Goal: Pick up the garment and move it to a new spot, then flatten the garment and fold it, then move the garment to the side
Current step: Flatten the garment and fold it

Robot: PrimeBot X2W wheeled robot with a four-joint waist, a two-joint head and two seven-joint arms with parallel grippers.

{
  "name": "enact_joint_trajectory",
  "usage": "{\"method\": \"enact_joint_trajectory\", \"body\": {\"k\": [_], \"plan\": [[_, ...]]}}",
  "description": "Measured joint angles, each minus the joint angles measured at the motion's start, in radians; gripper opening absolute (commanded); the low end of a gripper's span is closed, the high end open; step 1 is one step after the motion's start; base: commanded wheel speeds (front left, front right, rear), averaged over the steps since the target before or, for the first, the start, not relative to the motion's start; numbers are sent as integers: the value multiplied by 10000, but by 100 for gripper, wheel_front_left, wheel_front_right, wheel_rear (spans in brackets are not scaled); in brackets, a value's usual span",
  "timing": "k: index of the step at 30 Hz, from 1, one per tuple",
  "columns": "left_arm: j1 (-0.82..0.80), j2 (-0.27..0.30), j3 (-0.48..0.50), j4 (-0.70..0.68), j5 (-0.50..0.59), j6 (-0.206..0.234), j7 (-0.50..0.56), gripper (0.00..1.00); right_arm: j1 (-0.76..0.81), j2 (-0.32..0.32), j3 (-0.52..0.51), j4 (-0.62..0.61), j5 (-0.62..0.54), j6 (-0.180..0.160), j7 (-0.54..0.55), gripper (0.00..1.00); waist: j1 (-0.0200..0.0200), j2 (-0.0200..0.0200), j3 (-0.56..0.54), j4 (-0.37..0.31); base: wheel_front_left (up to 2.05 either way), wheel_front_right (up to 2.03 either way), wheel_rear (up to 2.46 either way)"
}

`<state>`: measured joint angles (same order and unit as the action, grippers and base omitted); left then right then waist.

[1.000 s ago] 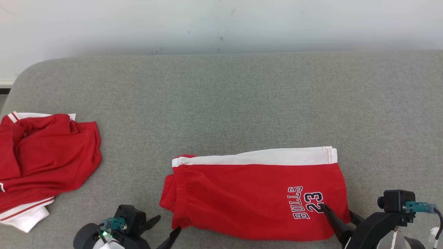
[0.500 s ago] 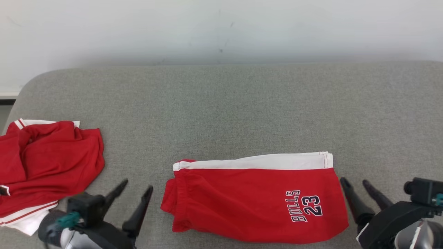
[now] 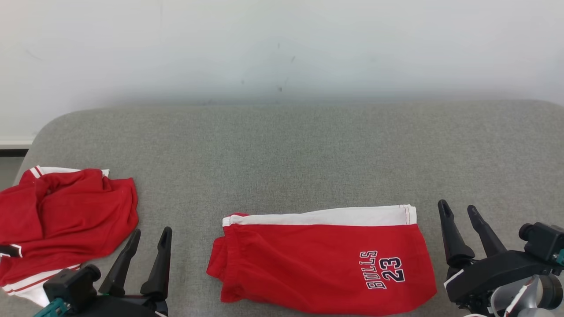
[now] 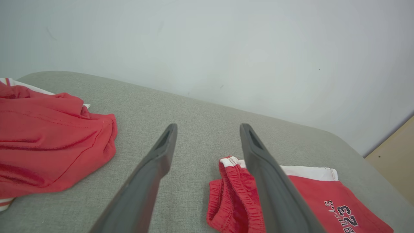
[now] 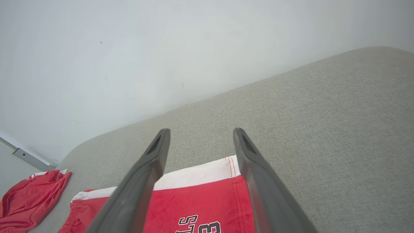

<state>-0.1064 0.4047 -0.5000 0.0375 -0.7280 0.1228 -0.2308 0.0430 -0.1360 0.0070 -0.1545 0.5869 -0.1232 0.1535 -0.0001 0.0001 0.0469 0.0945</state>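
The garment [image 3: 317, 259] is a pair of red shorts with a white side stripe and "BULLS 23" lettering. It lies folded flat near the front of the grey padded surface [image 3: 308, 154]. My left gripper [image 3: 152, 231] stands open just left of the waistband, touching nothing. My right gripper [image 3: 457, 206] stands open just right of the hem end, also empty. In the left wrist view the left gripper [image 4: 208, 127] hovers above the surface with the garment [image 4: 317, 194] to its right. In the right wrist view the right gripper [image 5: 201, 131] hangs over the garment's [image 5: 194, 197] hem corner.
A second red garment with white trim [image 3: 66, 215] lies crumpled at the left edge, close to my left gripper. It also shows in the wrist views [image 4: 48, 139] [image 5: 26, 200]. A pale wall [image 3: 282, 44] backs the surface. The surface's left corner is rounded.
Both grippers have left the garment's front edge and drawn outward to its sides, fingers now pointing away. The head camera has tilted up. The garment lies as before.
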Motion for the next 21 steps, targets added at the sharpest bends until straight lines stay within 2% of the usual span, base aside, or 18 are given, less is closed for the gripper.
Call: {"method": "enact_joint_trajectory", "body": {"k": [7,15,21], "plan": [[637,-186,483,50,-334,4,0,100,-113,117,102,523,-205,0,-602,100,0,0,-371,-40,0,0,0],[1280,-119,470,125,-267,12,359,100,-95,105,132,1051,-579,-2,-665,100,1,-1,-453,-69,0,0,0],[1321,-127,698,52,184,12,635,100,-172,-12,151,1448,-665,-12,186,100,1,-1,-425,-53,0,0,0]]}}
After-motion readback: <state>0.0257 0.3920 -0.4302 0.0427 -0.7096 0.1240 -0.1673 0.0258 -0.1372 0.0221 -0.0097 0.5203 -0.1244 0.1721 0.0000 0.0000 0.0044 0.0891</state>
